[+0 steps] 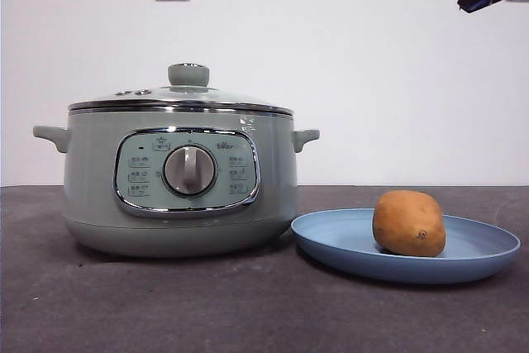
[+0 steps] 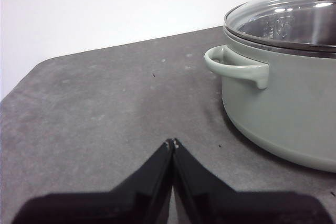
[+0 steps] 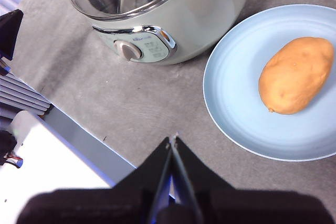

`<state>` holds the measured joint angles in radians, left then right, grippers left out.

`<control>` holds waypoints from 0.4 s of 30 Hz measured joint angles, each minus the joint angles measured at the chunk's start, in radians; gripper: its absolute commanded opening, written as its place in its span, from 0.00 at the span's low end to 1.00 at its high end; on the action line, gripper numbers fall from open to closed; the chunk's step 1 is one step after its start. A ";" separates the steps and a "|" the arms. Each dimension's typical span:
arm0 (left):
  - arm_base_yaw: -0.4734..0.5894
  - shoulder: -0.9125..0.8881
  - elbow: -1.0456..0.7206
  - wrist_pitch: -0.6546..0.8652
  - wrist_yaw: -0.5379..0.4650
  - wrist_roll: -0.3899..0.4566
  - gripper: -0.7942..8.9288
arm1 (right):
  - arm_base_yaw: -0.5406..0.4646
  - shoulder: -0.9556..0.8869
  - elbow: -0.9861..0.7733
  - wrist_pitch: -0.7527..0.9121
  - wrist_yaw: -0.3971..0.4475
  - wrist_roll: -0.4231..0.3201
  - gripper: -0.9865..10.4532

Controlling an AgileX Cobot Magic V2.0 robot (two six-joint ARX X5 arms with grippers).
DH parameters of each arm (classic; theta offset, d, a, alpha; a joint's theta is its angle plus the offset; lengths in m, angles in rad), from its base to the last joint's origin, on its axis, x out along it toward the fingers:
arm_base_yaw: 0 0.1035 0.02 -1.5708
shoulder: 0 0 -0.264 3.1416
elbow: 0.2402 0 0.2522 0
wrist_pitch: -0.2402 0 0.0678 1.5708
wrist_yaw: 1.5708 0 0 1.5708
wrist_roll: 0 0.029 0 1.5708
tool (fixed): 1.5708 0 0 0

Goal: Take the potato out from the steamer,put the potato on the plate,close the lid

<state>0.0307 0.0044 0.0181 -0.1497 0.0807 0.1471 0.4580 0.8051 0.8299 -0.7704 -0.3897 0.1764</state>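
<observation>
The potato (image 1: 408, 222) lies on its side on the blue plate (image 1: 347, 241), near the plate's middle, and the plate sits just right of the steamer (image 1: 178, 188) on the counter (image 1: 165, 303). The glass lid (image 1: 182, 98) rests flat on the steamer's chrome rim, so the task looks finished.

Judging by its look, the potato is firm, fairly heavy and smooth-skinned; a grip across its narrow middle would hold best. The lid is glass, so fragile and slippery; its green knob is the place to take it.

The left gripper (image 2: 171, 142) hovers low over the counter left of the steamer, its fingers pressed together on nothing. The right gripper (image 3: 174, 139) hangs high over the counter's near edge, fingers likewise closed and empty.
</observation>
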 measured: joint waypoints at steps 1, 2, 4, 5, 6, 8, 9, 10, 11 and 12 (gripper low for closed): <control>0.000 0.000 0.000 -0.008 0.000 -0.002 0.08 | 0.000 0.000 0.000 0.000 0.000 0.000 0.09; 0.000 0.000 0.000 -0.021 0.000 -0.002 0.08 | 0.000 0.000 0.000 0.000 0.000 0.000 0.09; 0.000 0.000 0.000 -0.029 0.001 -0.003 0.08 | 0.000 0.000 0.000 0.000 0.000 0.000 0.09; 0.000 0.000 0.000 -0.029 0.001 -0.003 0.08 | 0.000 0.000 0.000 0.000 0.000 0.000 0.09; 0.000 0.000 0.000 -0.029 0.000 -0.003 0.08 | 0.000 0.000 0.000 0.000 0.000 0.000 0.09; 0.000 0.000 0.000 -0.029 0.000 -0.003 0.08 | 0.000 0.000 0.000 0.000 0.000 0.000 0.09; 0.000 0.000 0.000 -0.029 0.000 -0.003 0.08 | 0.000 0.000 0.000 0.000 0.000 0.000 0.09; 0.000 0.000 0.000 -0.029 0.000 -0.003 0.08 | 0.000 0.000 0.000 0.000 0.000 0.000 0.09; 0.000 0.000 0.000 -0.029 0.000 -0.003 0.08 | 0.000 0.000 0.000 0.000 0.000 0.000 0.09; 0.000 0.000 0.000 -0.029 0.000 -0.003 0.08 | 0.000 0.000 0.000 0.000 0.000 0.000 0.09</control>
<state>0.0307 0.0044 0.0181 -0.1787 0.0811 0.1436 0.4580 0.8051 0.8299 -0.7704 -0.3897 0.1764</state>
